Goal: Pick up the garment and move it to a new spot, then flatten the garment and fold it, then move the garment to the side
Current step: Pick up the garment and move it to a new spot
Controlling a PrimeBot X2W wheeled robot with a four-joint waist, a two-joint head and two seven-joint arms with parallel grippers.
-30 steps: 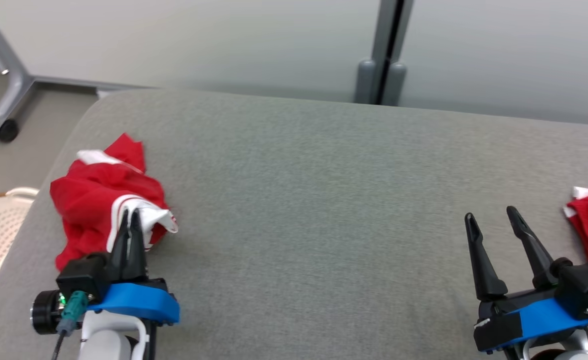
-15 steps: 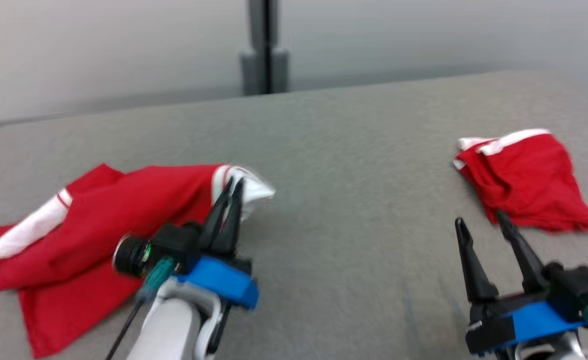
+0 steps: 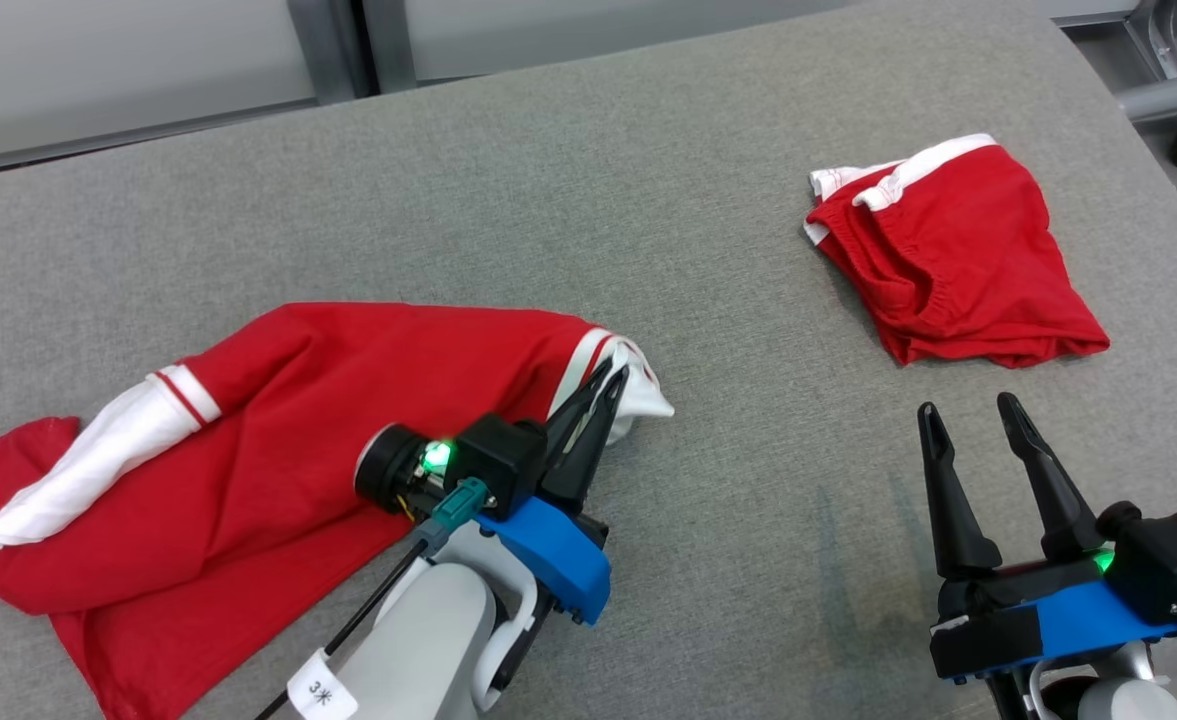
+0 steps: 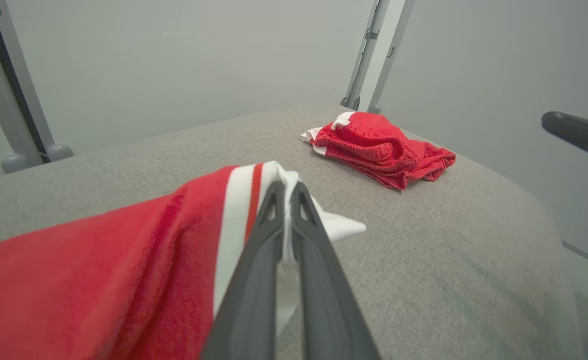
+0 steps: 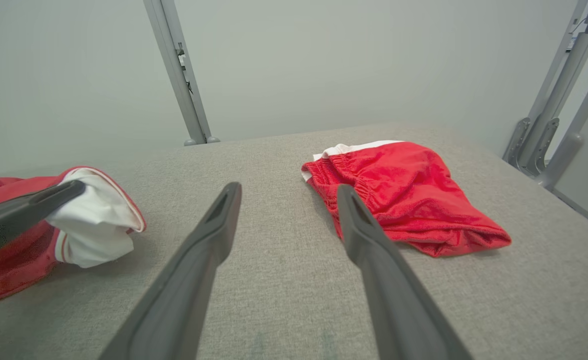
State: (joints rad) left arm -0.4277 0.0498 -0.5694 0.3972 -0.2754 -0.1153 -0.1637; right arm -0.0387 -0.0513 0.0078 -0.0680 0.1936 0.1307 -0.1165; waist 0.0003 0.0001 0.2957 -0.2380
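the left tool (image 3: 615,373) is pressed together on the white-banded sleeve end (image 3: 638,395) of the red garment (image 3: 328,400). the garment lies stretched from the lower left of the head frame toward the centre of the grey worktop (image 3: 588,200), the rest of the cloth trailing flat behind. the right tool (image 3: 966,406) stands spread and empty at the lower right, below a folded red piece (image 3: 958,260) in the upper right. the step in hand looks like carrying the garment to a new spot: keep the pinch firm, lift high enough that the trailing cloth does not bunch, and set it down well apart from the folded red piece, with room to flatten. against the earlier frames the head camera has swung, so the whole picture shifts; even so, the garment was a crumpled heap and is now drawn out long, while the pinch and the right tool's spread are unchanged.
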